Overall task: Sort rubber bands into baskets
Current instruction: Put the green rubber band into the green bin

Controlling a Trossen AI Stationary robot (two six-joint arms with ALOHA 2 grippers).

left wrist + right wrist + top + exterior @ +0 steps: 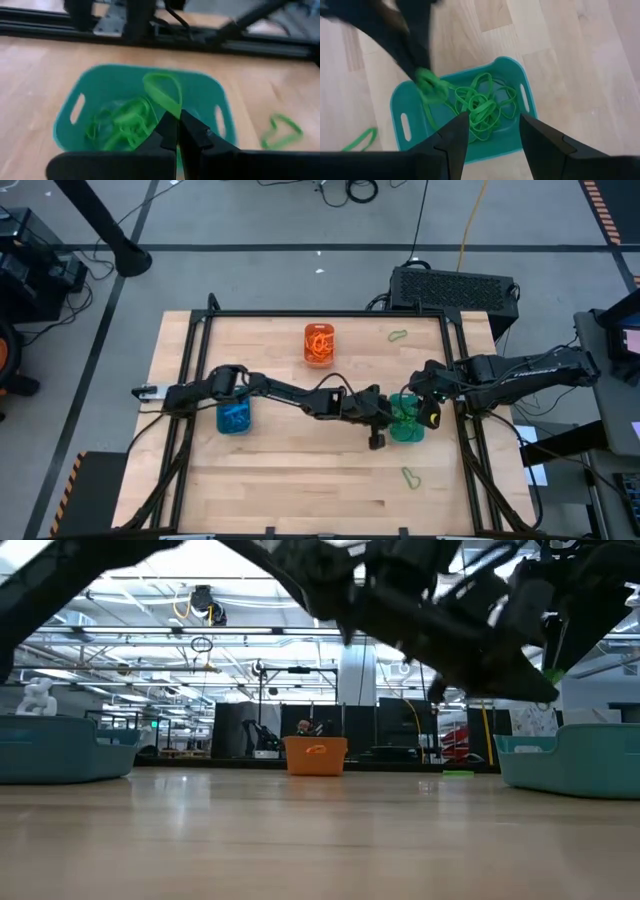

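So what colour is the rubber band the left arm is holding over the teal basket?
Green. The rubber band, pinched in the left gripper, shows best in the left wrist view.

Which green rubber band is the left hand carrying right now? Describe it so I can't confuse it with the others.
Find the teal basket near the table's right side. The left hand hangs over it, pinching one green rubber band. It is the only loop raised above the basket; the others lie in the pile inside or flat on the wood.

The high camera looked straight down on the whole worktop (300, 480), while the low one sat at its surface, facing level across into the room. Both wrist cameras looked down from close above, sharing the teal basket (100, 90) (512, 70).
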